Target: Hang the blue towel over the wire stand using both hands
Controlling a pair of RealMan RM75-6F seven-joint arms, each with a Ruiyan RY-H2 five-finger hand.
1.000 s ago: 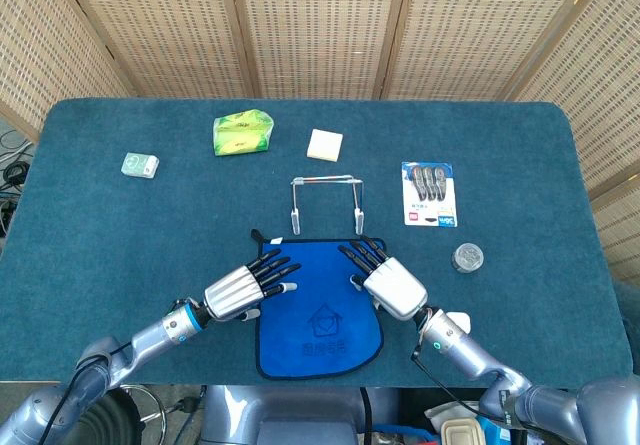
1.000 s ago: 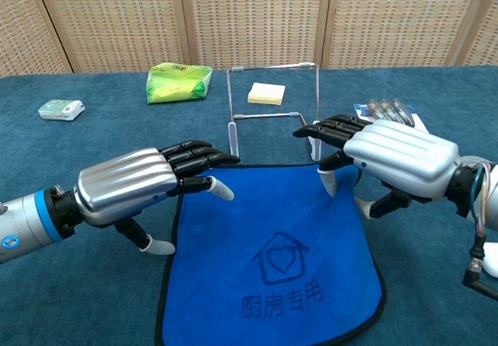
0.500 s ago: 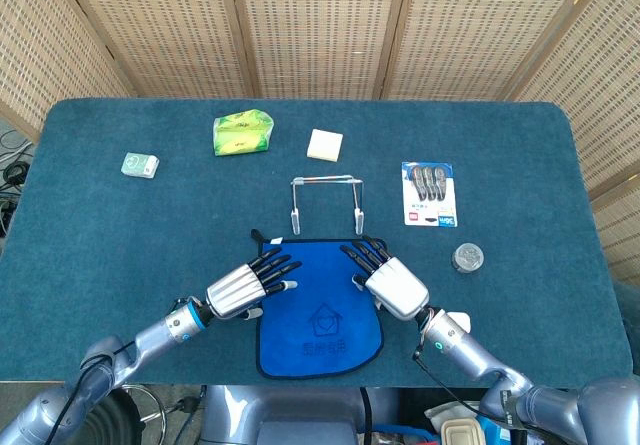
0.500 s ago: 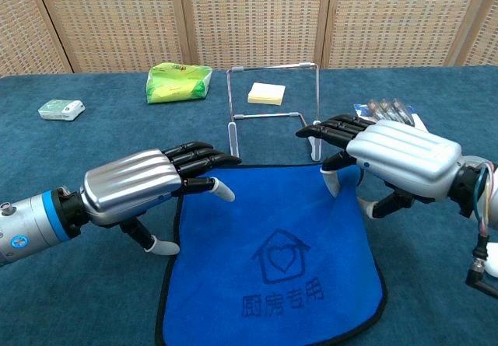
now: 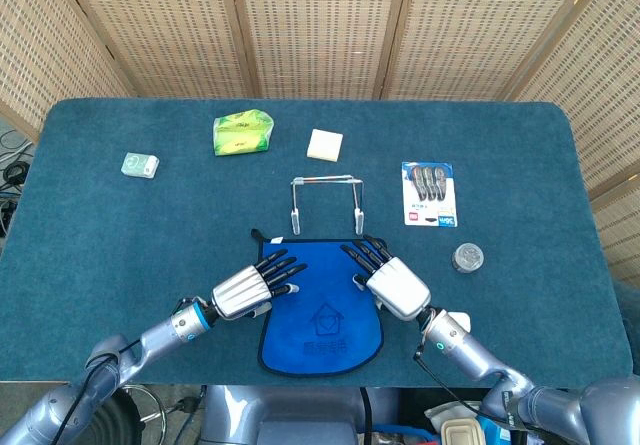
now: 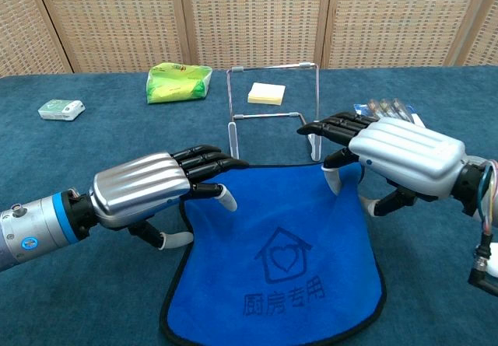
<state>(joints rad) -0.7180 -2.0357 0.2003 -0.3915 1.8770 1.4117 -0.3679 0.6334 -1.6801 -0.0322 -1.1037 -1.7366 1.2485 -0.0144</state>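
The blue towel point(image 5: 322, 310) point(image 6: 284, 264) lies at the table's near edge with its far right corner lifted, its printed house logo facing up. Just beyond its far edge stands the empty wire stand point(image 5: 326, 200) point(image 6: 272, 105). My left hand point(image 5: 250, 287) point(image 6: 148, 190) lies palm down over the towel's far left corner, fingers stretched toward the stand and thumb tip on the cloth. Over the far right corner my right hand point(image 5: 393, 283) point(image 6: 401, 155) is palm down, the towel's edge between finger and thumb. Only my right hand plainly grips the cloth.
At the back lie a green packet point(image 5: 243, 132) point(image 6: 178, 82) and a yellow notepad point(image 5: 324, 145) point(image 6: 266, 93), with a small white box point(image 5: 141, 165) far left. A blister pack point(image 5: 429, 193) and a round tin point(image 5: 467, 257) sit to the right.
My left hand has slid right onto the towel's left corner, and the towel's left edge has shifted slightly inward. The right hand has barely moved.
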